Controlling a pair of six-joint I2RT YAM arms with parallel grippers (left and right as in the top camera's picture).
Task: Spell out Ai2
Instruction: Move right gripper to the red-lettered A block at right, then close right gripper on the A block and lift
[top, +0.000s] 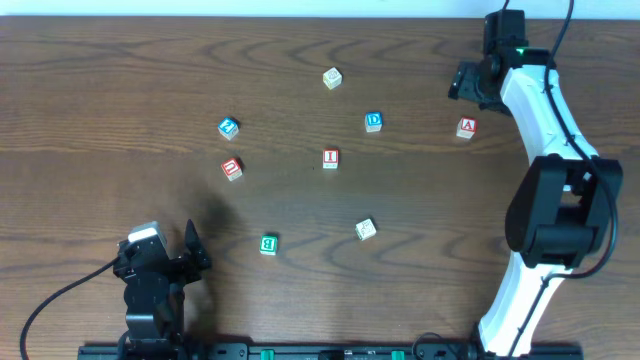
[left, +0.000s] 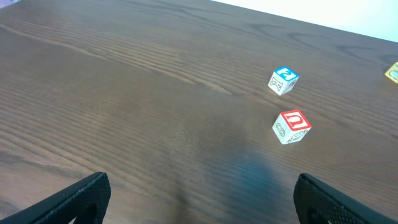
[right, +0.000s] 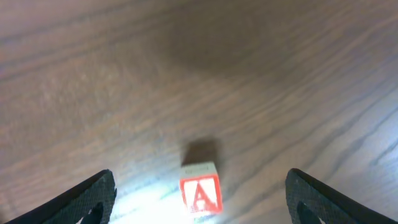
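Left gripper (top: 190, 250), jaws spread and empty, low at far left; 2 (top: 228, 128) at left, I (top: 331, 158) at centre, A (top: 466, 128) at right near the right gripper (top: 466, 88), parted and empty, where closing off-square might knock A aside.

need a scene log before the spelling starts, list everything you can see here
A cube: one, red-edged, far right, in front of the right gripper
I cube: one, red-edged, table centre
2 cube: one, blue-edged, left of centre
D cube: one, blue-edged, between I cube and A cube, slightly farther back
round-letter cube: one, red-edged, beside the 2 cube on the robot side
green cube: one, green-edged, near the robot side
pale cubes: two, yellowish, one far centre, one near centre
table: one, dark brown wood
left gripper: one, black, open, near-left, touching nothing
right gripper: one, black, open, at the A cube
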